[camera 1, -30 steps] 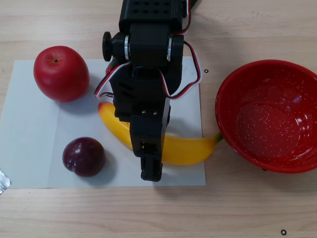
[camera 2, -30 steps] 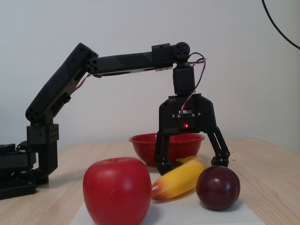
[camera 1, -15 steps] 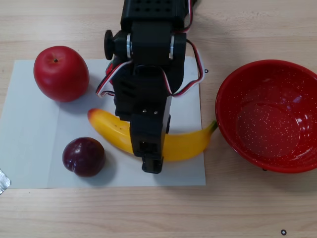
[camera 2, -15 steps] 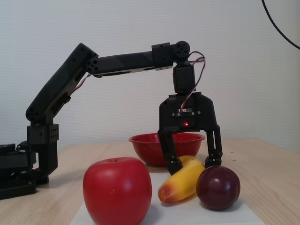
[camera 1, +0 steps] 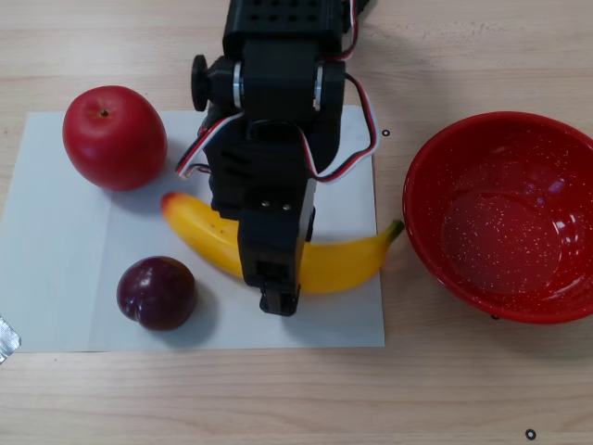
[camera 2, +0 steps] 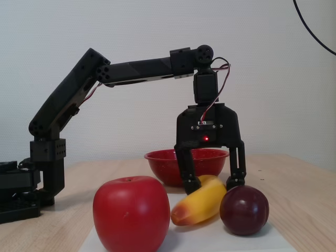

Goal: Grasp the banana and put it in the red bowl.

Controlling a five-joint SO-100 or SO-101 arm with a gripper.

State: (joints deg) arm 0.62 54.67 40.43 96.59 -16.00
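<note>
The yellow banana (camera 1: 345,260) lies on a white sheet, its orange-red tip toward the apple and its stem toward the bowl. In the fixed view the banana (camera 2: 202,206) points its tip at the camera. My gripper (camera 1: 276,267) hangs straight down over the banana's middle. In the fixed view my gripper (camera 2: 212,185) is open, one finger (camera 2: 188,176) on each side of the banana, tips down near the sheet. The speckled red bowl (camera 1: 463,153) stands empty to the right of the sheet; in the fixed view the bowl (camera 2: 160,157) is behind the gripper.
A red apple (camera 1: 113,137) sits at the sheet's upper left and a dark plum (camera 1: 156,293) just below the banana's tip, close to one finger (camera 2: 236,176). The white sheet (camera 1: 56,278) lies on a wooden table. The arm's base (camera 2: 44,173) stands at the left of the fixed view.
</note>
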